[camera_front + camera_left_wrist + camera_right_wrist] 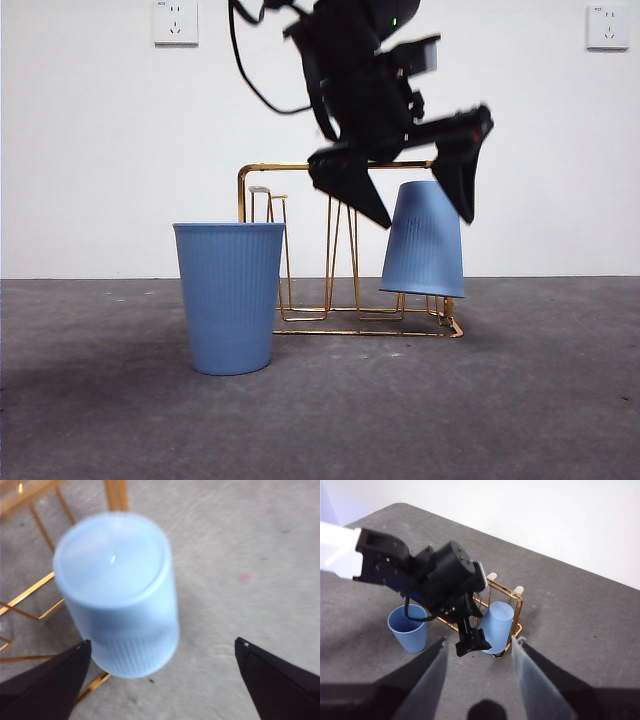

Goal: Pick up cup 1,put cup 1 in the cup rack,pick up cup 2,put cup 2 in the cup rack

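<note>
Cup rack [345,245] first, since it is the biggest thing on the grey table [520,400]: a gold wire frame with a tall arched handle and thin upright loop pegs, standing toward the back, near the white wall [90,140]. One pale blue cup [424,240] hangs upside down over a peg at one end of the rack, leaning a little, its rim clear of the base wires; mouth-down like that it would drain, and the peg keeps it from toppling. I take this to be cup 1, already placed.

Above it hovers the left gripper [425,205], dark and bulky, coming in from overhead. Its jaws are spread wide, one on each side of the inverted cup's upper part and, as far as I can see, not touching it; the left wrist view shows the cup's flat bottom between and beyond the two black tips, with space to spare. That reads to me as a release.

The second blue cup [229,297] stands upright on the table just in front of the rack's other end, mouth up, untouched; it looks like the next one to be collected.

The right gripper [479,647] waits well back and high, looking down on all this, jaws parted and holding nothing.
</note>
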Motion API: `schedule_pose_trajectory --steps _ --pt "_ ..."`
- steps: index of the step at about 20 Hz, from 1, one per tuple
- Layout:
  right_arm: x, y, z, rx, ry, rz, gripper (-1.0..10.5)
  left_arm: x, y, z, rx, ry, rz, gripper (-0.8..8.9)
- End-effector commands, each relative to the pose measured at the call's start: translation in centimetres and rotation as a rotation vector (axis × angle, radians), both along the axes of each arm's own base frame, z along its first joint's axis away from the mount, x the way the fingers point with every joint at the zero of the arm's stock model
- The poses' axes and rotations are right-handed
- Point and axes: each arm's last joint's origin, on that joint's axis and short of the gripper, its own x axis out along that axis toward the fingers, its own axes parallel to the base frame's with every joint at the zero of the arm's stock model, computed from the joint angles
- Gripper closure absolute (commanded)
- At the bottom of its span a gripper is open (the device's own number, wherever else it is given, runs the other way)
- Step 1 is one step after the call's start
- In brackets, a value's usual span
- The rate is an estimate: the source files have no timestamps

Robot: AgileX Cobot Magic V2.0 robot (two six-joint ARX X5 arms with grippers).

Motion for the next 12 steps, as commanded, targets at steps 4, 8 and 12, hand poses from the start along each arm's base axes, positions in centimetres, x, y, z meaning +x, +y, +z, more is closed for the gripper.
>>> schedule_pose_trajectory --steps 4,8,12 --pt "0.5 0.3 -0.1 -0.01 0.005 -0.002 7.3 -0.4 -0.1 1.6 0.029 0.086 -0.03 3.28" --pt "0.7 0.5 -0.1 -0.014 0.011 -0.002 7.3 -0.9 0.4 3.2 0.076 0.134 -0.03 3.29" --pt "0.9 0.6 -0.2 -0.016 0.02 -0.004 7.3 -1.6 1.1 4.9 0.132 0.184 -0.034 3.29"
